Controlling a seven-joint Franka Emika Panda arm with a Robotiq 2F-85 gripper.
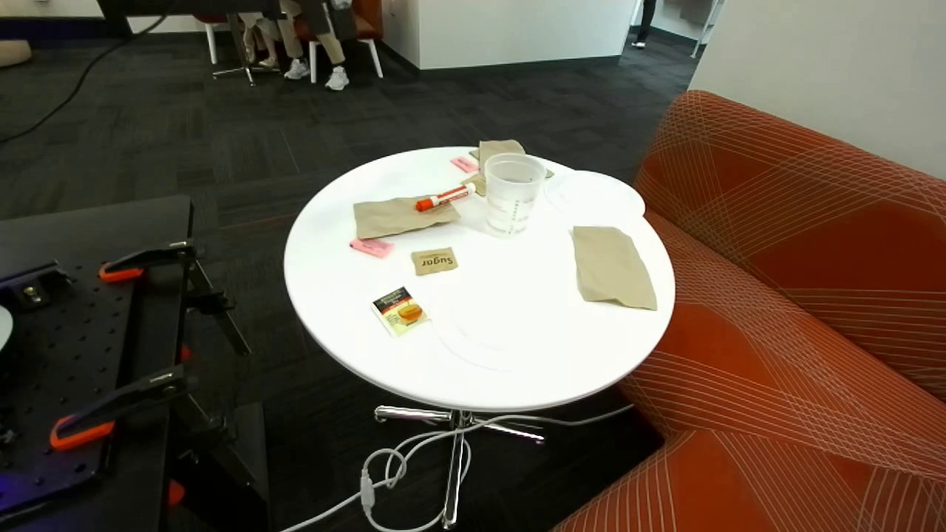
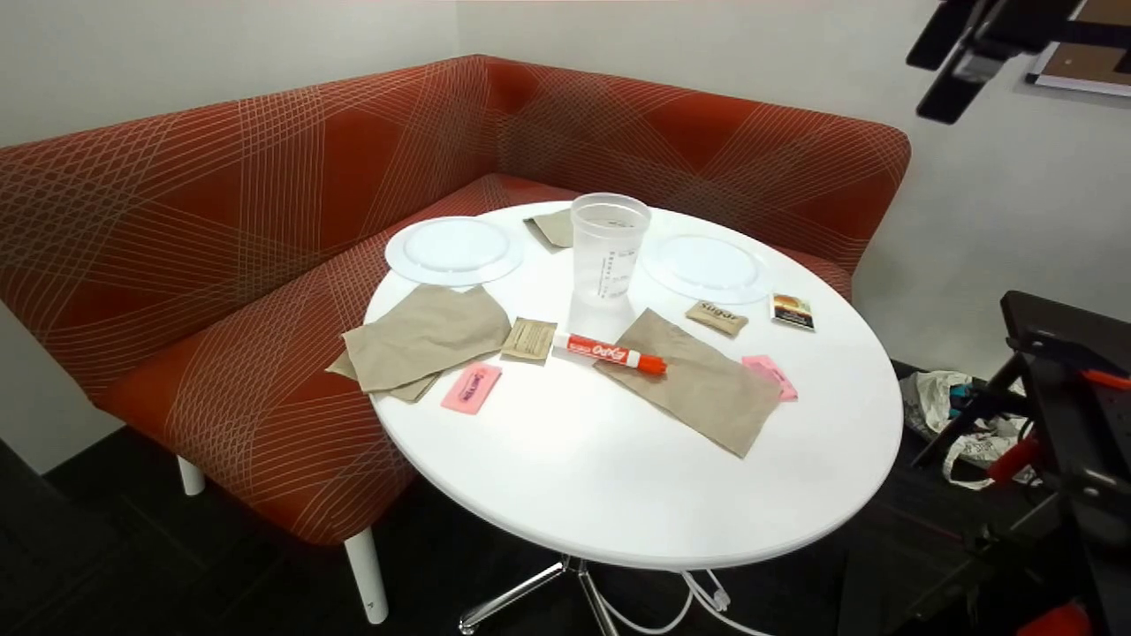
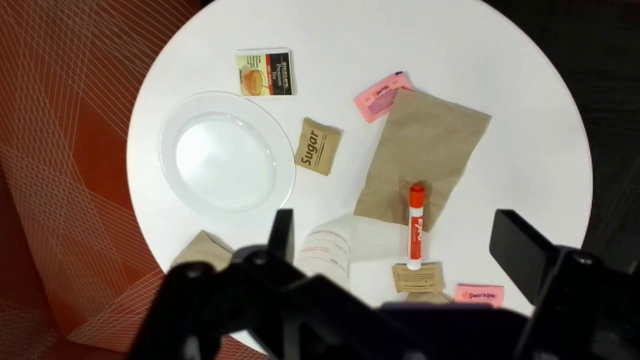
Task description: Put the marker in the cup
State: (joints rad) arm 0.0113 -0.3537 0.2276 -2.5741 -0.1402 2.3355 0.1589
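The marker, white with a red label and red-orange cap, lies on the round white table in both exterior views (image 1: 446, 197) (image 2: 610, 353) and the wrist view (image 3: 415, 235). Its cap end rests on a tan napkin and its white end reaches a small tan packet. The clear whitish cup stands upright beside it in both exterior views (image 1: 508, 207) (image 2: 606, 265). In the wrist view the cup (image 3: 327, 247) is partly hidden by the gripper. My gripper (image 3: 393, 222) is wide open and empty, high above the table. It also shows at the top right in an exterior view (image 2: 938, 72).
Clear plates (image 2: 455, 252) (image 3: 226, 160), tan napkins (image 1: 612, 267) (image 3: 430, 150), a sugar packet (image 3: 318, 146), pink packets (image 3: 383, 96) and a tea packet (image 3: 265, 72) lie on the table (image 2: 618, 495). A red patterned sofa (image 1: 791, 295) borders the table.
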